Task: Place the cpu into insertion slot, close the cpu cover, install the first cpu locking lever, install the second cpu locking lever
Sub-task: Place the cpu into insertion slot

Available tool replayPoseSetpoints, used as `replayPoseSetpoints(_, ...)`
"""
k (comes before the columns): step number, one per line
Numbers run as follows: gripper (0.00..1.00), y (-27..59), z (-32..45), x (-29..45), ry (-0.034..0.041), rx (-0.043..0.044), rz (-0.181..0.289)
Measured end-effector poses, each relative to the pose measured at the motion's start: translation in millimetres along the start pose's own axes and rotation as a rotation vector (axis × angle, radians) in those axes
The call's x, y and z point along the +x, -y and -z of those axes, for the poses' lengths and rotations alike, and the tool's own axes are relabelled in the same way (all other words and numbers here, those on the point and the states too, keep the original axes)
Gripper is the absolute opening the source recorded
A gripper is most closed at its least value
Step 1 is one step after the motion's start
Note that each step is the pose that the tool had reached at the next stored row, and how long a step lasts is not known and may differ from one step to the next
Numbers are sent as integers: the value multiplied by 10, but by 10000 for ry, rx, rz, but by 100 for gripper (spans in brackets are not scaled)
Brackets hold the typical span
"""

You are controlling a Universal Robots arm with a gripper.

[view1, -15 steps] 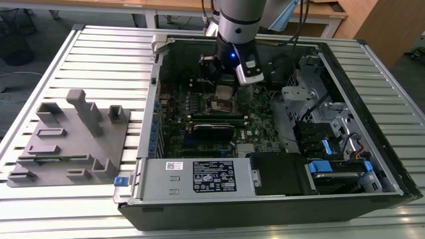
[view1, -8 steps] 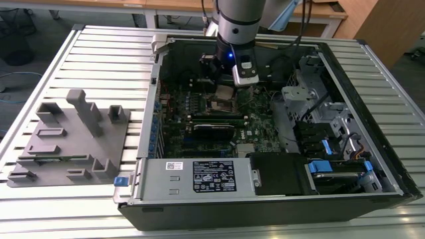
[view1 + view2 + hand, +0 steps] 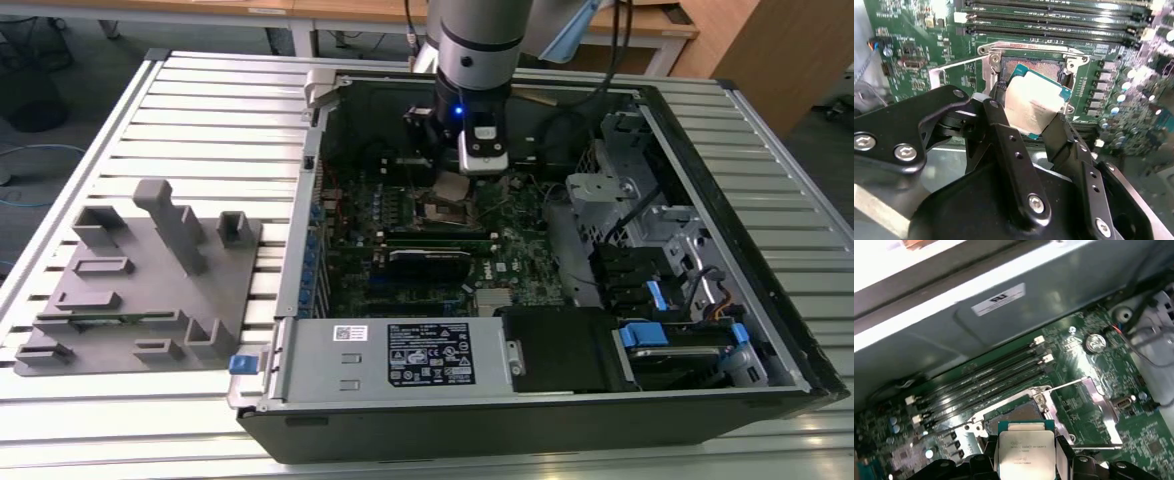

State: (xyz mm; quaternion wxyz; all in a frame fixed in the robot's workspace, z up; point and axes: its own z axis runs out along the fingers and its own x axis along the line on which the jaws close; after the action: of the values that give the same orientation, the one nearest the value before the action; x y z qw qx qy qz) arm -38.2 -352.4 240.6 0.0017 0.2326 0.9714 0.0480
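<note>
**A:** What has the tool got?

**B:** Its two black fingers are pinching the cpu by opposite edges, with the silver top facing the camera in both wrist views.

**A:** And where is the chip relative to the socket?

**B:** It is tilted and just over the insertion slot, whose dark contact field is partly bare behind it. I cannot tell whether the chip's far corner touches the rim.

**A:** Is the lid down?

**B:** No. The cpu cover stands open, swung off to one side of the slot, over the green circuit board.

**A:** What lies beyond?

**B:** Long black memory slots run beside the socket. In the exterior view the arm reaches down at upper centre into an open computer case, with the labelled power-supply box at lower centre.

**A:** And what is the case on?

**B:** A slatted metal table. A grey fixture sits on the table at the exterior view's left. Wooden desks line the top edge.
</note>
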Motion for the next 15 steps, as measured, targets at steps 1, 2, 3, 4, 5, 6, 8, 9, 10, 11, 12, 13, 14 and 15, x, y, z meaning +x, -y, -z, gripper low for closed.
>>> replayPoseSetpoints(1, 54, 0, -1, 0, 17, -3, -179)
replayPoseSetpoints(2, 54, 0, -2, 0, 34, -7, -358)
replayPoseSetpoints(3, 54, 0, -4, 0, 51, -11, -537)
replayPoseSetpoints(4, 54, 0, -5, 0, 68, -15, -715)
replayPoseSetpoints(5, 54, 0, -6, 0, 84, -18, -895)
replayPoseSetpoints(6, 54, 1, -7, 0, 103, -21, -1089)
replayPoseSetpoints(8, 54, 1, -9, 0, 137, -28, -1442)
replayPoseSetpoints(9, 54, 1, -11, 0, 153, -31, -1622)
replayPoseSetpoints(10, 54, 1, -12, 0, 170, -35, -1800)
replayPoseSetpoints(11, 54, 1, -13, 0, 187, -38, -1979)
replayPoseSetpoints(12, 54, 1, -15, 0, 206, -42, -2176)
replayPoseSetpoints(13, 54, 2, -16, 0, 222, -45, -2353)
replayPoseSetpoints(14, 54, 2, -17, 0, 240, -48, -2533)
replayPoseSetpoints(15, 54, 2, -19, 0, 256, -52, -2711)
